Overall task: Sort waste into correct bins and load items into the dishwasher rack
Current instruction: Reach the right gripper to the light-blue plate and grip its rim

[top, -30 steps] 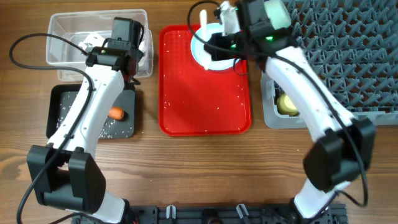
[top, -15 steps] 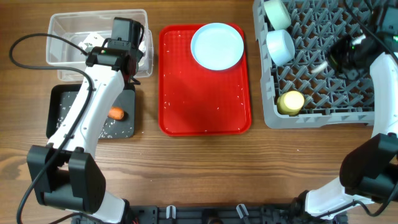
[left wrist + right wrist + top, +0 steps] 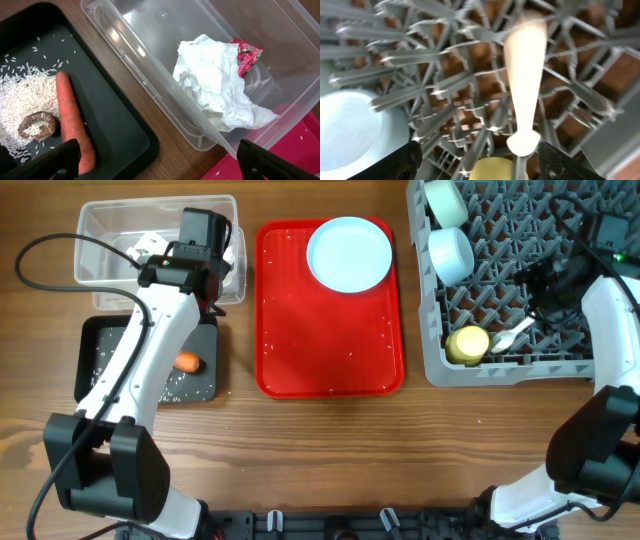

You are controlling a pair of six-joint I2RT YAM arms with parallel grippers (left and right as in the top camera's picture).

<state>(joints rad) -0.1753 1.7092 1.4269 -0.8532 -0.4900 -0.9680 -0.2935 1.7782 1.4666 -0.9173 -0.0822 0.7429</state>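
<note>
My right gripper [image 3: 537, 288] [image 3: 477, 162] hangs open over the grey dishwasher rack [image 3: 500, 368] [image 3: 445, 90]. The white spoon [image 3: 512, 333] [image 3: 525, 75] lies loose on the pegs just below it, beside the yellow cup [image 3: 468, 345] [image 3: 495, 170]. A mint green bowl [image 3: 445, 202] and a pale blue-white bowl [image 3: 451, 253] [image 3: 350, 130] sit in the rack's left side. The pale blue plate [image 3: 349, 254] rests on the red tray. My left gripper [image 3: 200, 275] [image 3: 165, 165] is open and empty, between the black tray [image 3: 115, 115] and the clear tub [image 3: 165, 30]. Carrot [image 3: 70, 120], brown lump [image 3: 37, 125] and rice [image 3: 20, 95] lie in the black tray; napkins [image 3: 215, 85] and red wrapper [image 3: 246, 55] are in the tub.
The flat red serving tray [image 3: 330, 330] lies in the middle of the table, with a few rice grains scattered on it. The left arm's cable [image 3: 40, 250] loops past the tub's left side.
My right arm carried the spoon from over the plate to the rack, then opened; the spoon now lies on the pegs beside the yellow cup. The left arm has stayed put.
</note>
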